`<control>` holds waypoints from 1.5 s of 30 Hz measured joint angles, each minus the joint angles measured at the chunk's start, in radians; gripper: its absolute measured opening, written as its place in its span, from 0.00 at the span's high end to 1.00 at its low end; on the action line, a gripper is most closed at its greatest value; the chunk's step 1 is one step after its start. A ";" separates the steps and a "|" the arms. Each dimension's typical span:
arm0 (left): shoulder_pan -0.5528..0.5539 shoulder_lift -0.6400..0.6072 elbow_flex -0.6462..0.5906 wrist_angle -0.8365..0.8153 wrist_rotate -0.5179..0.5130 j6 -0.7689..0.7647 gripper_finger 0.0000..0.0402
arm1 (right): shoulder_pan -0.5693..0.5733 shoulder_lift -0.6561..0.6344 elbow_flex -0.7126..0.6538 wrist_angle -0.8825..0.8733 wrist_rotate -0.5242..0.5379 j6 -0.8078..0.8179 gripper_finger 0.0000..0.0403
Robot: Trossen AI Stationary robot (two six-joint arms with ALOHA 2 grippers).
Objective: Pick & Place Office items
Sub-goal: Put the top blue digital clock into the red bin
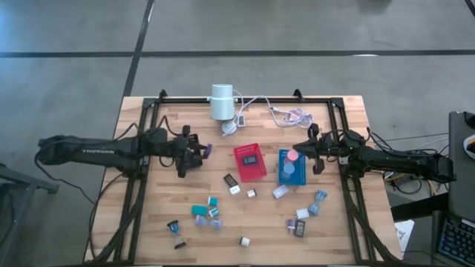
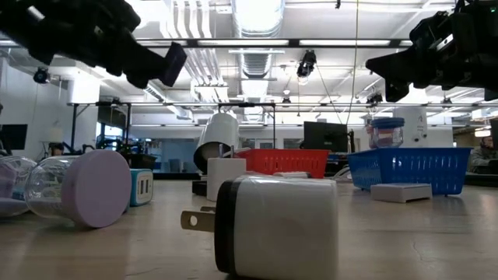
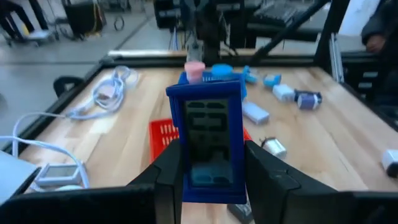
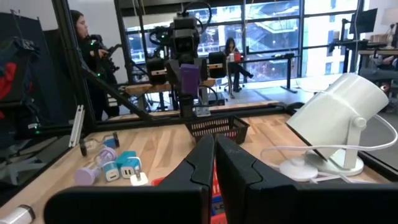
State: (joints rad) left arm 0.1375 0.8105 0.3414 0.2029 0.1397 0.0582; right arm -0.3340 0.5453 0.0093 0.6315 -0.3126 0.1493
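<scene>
**Left arm holds a blue piece above the table**

The left gripper (image 1: 202,153), at nine o'clock of the red tray (image 1: 250,161), clamps a blue-framed block (image 3: 208,149). At three o'clock, over the blue tray (image 1: 292,169), the right gripper (image 1: 306,151) has fingers together, empty.

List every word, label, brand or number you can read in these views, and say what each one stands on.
Left arm: white lettering along its link, too small to read.
Blue item held in the left gripper: dark printed panels on its face, blurred, unreadable.
Nothing else legible in any view.
</scene>
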 joint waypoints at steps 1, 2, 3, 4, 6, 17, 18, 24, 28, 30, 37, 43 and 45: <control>0.000 -0.009 -0.018 0.029 -0.002 0.000 0.72 | 0.000 0.000 0.000 0.000 0.000 0.000 0.97; 0.001 -0.015 -0.030 0.053 -0.003 0.000 0.72 | 0.000 0.000 0.000 0.000 0.000 0.001 0.97; 0.002 -0.021 -0.040 0.067 -0.003 -0.003 0.72 | 0.000 0.000 0.000 0.000 0.000 0.001 0.97; 0.002 -0.027 -0.045 0.075 -0.003 -0.004 0.72 | 0.000 0.000 0.000 0.000 0.000 0.001 0.97; 0.002 -0.039 -0.046 0.088 -0.004 -0.006 0.72 | 0.000 0.000 0.000 0.000 0.000 0.001 0.97; 0.002 -0.053 -0.041 0.085 -0.003 -0.007 0.72 | 0.000 0.000 0.000 0.000 -0.001 0.001 0.97; 0.002 -0.054 -0.039 0.080 0.001 -0.007 0.72 | 0.000 0.000 0.000 0.000 -0.001 0.000 0.97; 0.002 -0.053 -0.043 0.017 0.017 -0.006 0.72 | 0.000 0.000 0.000 0.000 -0.001 0.000 0.97; 0.004 -0.053 -0.046 0.025 0.018 0.014 0.72 | 0.000 0.000 0.000 0.000 0.000 0.000 0.97; 0.005 -0.049 -0.040 0.024 0.017 0.017 0.72 | 0.000 0.000 0.000 0.000 -0.001 0.000 0.97; 0.005 -0.022 -0.035 -0.086 0.017 0.016 0.72 | 0.000 0.000 0.000 0.000 0.000 0.000 0.97; 0.005 -0.003 -0.034 -0.092 0.015 0.004 0.72 | 0.000 0.000 0.000 0.000 0.000 0.000 0.97; 0.005 0.020 -0.017 -0.104 -0.006 -0.006 0.72 | 0.000 0.000 0.000 -0.001 0.000 0.000 0.97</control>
State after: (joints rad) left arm 0.1421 0.8304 0.3249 0.0990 0.1333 0.0520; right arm -0.3340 0.5449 0.0093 0.6310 -0.3130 0.1497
